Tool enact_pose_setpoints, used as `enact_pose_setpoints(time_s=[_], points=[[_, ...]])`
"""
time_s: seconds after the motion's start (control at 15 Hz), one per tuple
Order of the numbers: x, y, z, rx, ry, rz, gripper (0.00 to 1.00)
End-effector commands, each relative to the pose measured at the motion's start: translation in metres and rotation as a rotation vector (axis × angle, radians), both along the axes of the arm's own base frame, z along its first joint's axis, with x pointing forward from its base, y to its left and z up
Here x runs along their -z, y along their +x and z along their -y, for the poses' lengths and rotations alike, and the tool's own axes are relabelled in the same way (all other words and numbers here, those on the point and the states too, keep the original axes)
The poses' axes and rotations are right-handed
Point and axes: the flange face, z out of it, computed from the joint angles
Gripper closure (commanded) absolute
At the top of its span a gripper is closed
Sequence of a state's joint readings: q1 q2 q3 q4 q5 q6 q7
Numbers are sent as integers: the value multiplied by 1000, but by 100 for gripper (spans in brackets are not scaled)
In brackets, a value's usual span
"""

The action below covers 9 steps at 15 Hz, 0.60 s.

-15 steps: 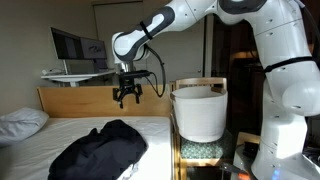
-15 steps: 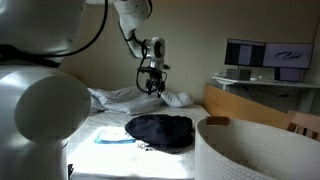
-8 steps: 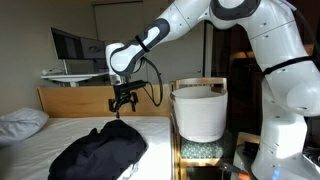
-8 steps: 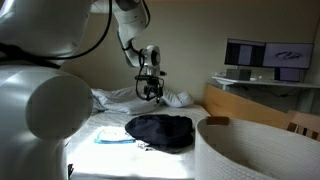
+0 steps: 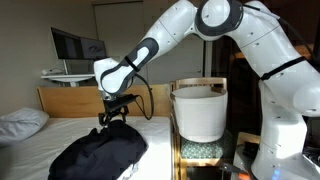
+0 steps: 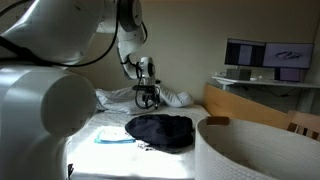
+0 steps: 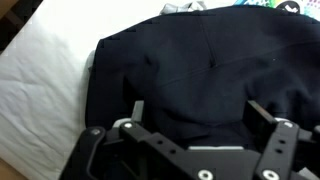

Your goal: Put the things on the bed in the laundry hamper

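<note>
Exterior view, bed side-on. Gripper [image 5: 112, 117] hangs just above the upper edge of the black garment [image 5: 100, 150], fingers pointing down. From here the fingers look apart, and whether they touch the cloth cannot be told. The garment lies heaped on the bed [image 5: 70, 127], on the white sheet. The pillow [image 5: 20, 123] sits off at one end. The laundry hamper [image 5: 200, 112] stands beside the bed, tall, white, mouth open.

Exterior view, from behind the arm. Gripper [image 6: 148, 98] is over the far side of the black garment [image 6: 160, 130], which reads as a low dark mound mid-bed. Rumpled white cloth [image 6: 115, 97] lies beyond it; pillow or garment, cannot tell. Hamper rim [image 6: 250, 150] fills the near corner.

Wrist view. Gripper [image 7: 196, 108] is spread wide with nothing between the fingers and the black garment [image 7: 200, 60] directly beneath. The fabric is matte and dark navy-black, with seams and soft folds. Bare sheet [image 7: 40, 90] shows to one side.

Handling, judged: soft, limp and light, not fragile. It will drape and trail when lifted, and a loose end could snag the hamper rim. Best hold is a raised fold near the middle of the heap, pinched deep so several layers bunch; an edge grip risks dragging the rest across the sheet
</note>
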State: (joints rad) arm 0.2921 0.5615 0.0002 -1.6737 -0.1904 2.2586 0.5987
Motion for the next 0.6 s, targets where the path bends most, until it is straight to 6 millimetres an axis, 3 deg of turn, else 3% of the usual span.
enact_pose_setpoints(time_s=[0.0,0.33,0.53], points=[[6,2,0,1,-4,-7,0],[7,8,1,5,-6,-4,0],[23,26,-1,11,1,-5,0]])
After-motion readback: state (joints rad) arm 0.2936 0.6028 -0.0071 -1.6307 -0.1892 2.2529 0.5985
